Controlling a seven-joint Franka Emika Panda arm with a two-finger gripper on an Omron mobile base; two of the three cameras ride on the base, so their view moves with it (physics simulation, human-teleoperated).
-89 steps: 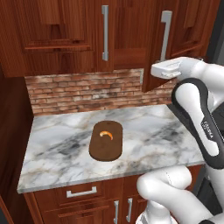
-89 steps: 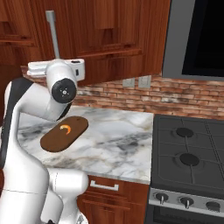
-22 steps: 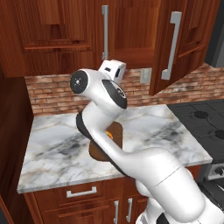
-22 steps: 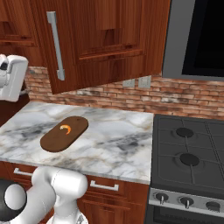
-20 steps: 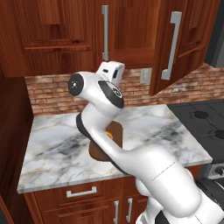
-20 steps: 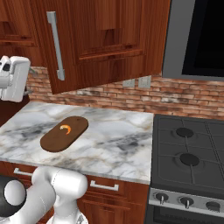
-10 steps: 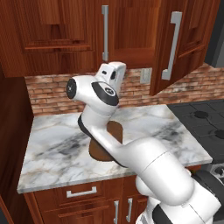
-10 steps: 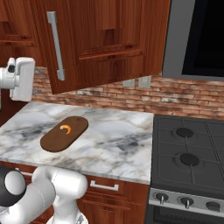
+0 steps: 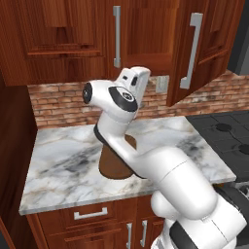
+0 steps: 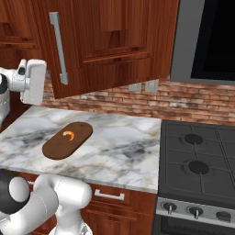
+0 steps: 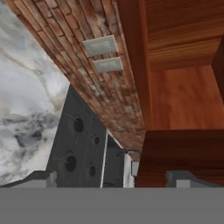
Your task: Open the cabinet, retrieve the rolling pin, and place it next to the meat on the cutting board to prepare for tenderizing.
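Above the table's middle, the claw (image 11: pixel 113 177) hangs with its fingertips spread and nothing between them, pointing under the cabinet (image 9: pixel 146 34), whose right door (image 10: pixel 110 41) stands ajar. Meat (image 10: pixel 69 134) sits on the cutting board (image 10: pixel 55 147) around the table's middle. No rolling pin is visible. Reaching in blind risks striking the half-open door or the shelf edge.
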